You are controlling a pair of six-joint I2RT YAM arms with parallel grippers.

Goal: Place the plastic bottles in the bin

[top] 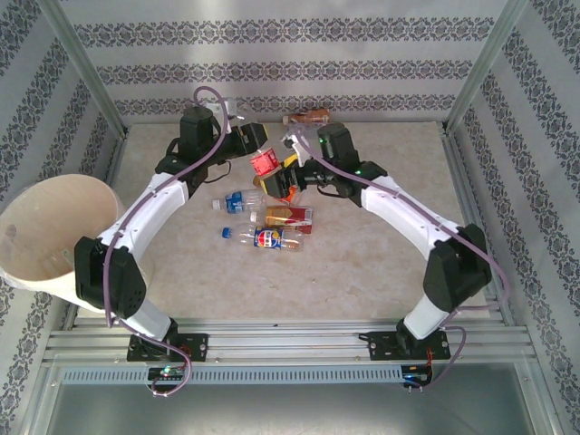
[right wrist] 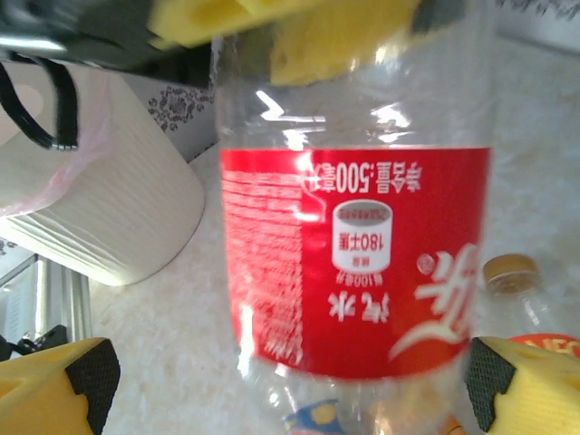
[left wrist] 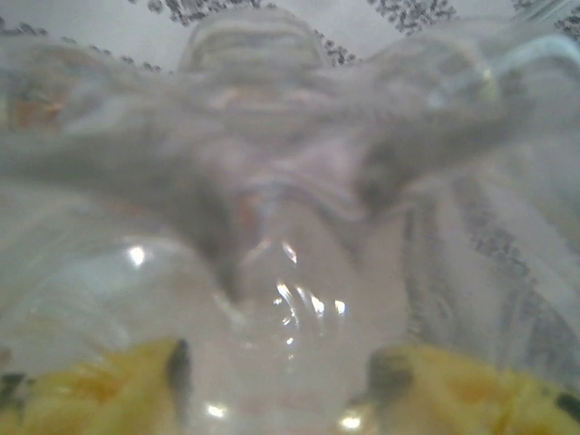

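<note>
A clear plastic bottle with a red label [top: 265, 163] hangs above the table's middle, between both grippers. My left gripper [top: 257, 149] is shut on it; in the left wrist view its yellow pads [left wrist: 109, 390] press the blurred clear bottle wall [left wrist: 281, 299]. In the right wrist view the red-labelled bottle [right wrist: 353, 263] stands between my open right gripper [right wrist: 290, 381], and the left gripper's yellow pads [right wrist: 299, 36] clamp its base. My right gripper [top: 280, 183] sits around the bottle. The cream-white bin [top: 45, 231] stands at the left edge, tilted.
Four more bottles lie under the grippers: a blue-labelled one [top: 240, 201], two orange-red ones [top: 288, 216] and one with a blue-and-yellow logo [top: 272, 238]. A blue cap [top: 225, 232] sits on the last one. A brown bottle [top: 310, 116] rests by the back wall.
</note>
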